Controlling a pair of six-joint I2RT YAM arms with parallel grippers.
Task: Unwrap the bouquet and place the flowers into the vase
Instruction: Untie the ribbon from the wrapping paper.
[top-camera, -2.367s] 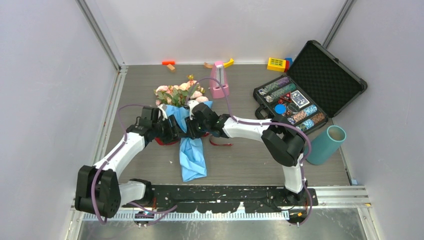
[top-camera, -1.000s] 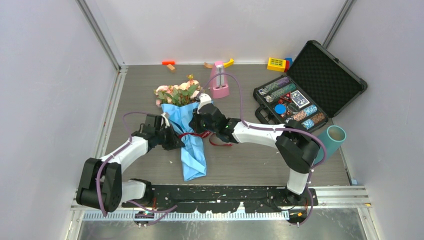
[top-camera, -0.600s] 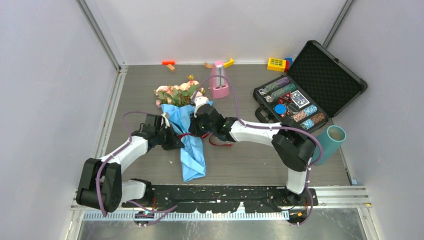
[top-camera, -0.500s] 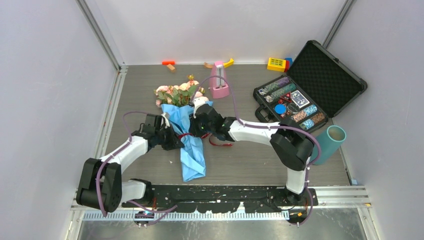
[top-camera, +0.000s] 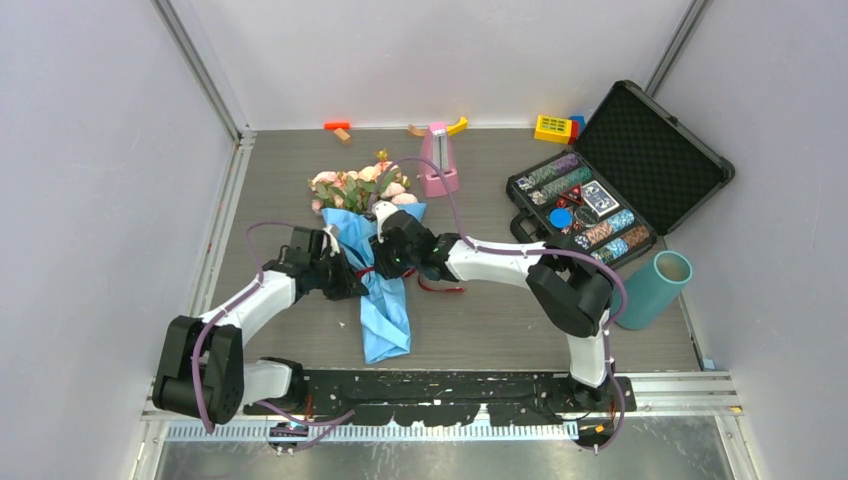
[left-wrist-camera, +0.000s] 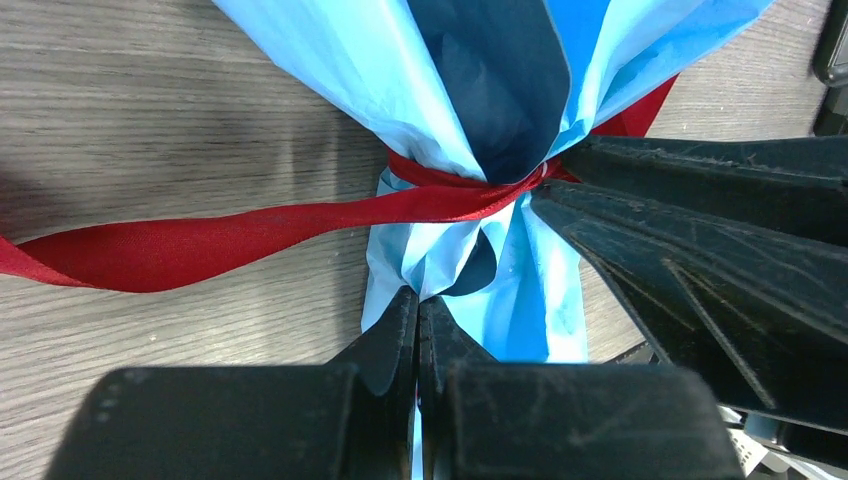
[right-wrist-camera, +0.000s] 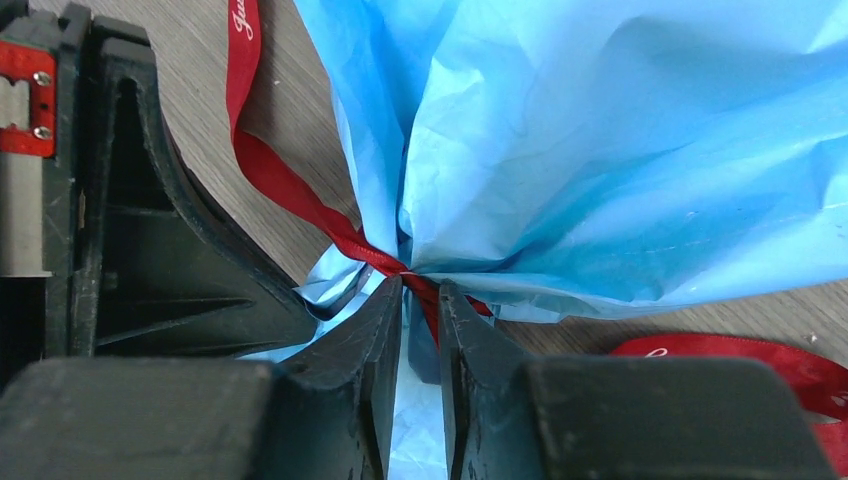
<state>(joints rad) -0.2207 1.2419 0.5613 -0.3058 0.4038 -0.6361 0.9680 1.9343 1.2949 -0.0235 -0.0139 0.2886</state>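
- Bouquet (top-camera: 385, 310): lies flat mid-tabletop, blue paper tail toward the near edge, dark red ribbon (left-wrist-camera: 250, 230) tied round its waist.
- Flowers (top-camera: 355, 188): pink and peach roses, heads toward the far edge.
- Vase (top-camera: 652, 288): teal cylinder, by the right edge.

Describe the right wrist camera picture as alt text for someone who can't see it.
The right gripper, fingers slightly parted, straddles the red ribbon tied around the pinched neck of the bouquet's blue paper wrap. The left gripper reaches in from the left over the wooden table.
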